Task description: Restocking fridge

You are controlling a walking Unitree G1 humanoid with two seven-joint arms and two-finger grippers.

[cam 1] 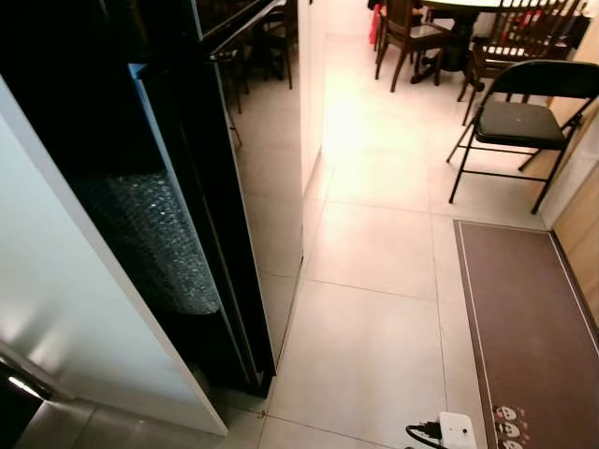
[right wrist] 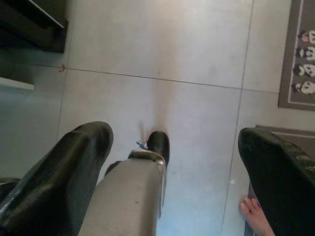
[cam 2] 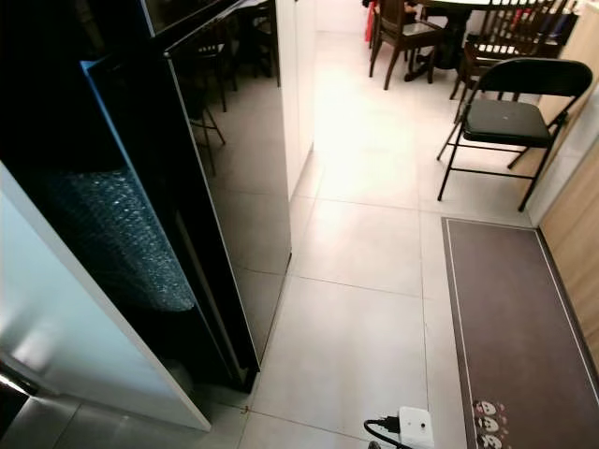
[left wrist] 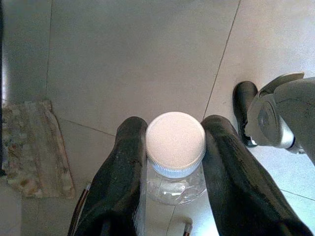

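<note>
My left claw pinches a clear white-capped bottle at lower centre, carried low for the fridge at frame left — door shut — my right claw spread empty over floor.

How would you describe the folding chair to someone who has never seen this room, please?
Past the tall black fridge, look across the pale tiled floor to the far end of the brown runner mat. There stands the black folding chair, metal-framed with a padded seat, unlike the wooden dining chairs behind it.
</note>
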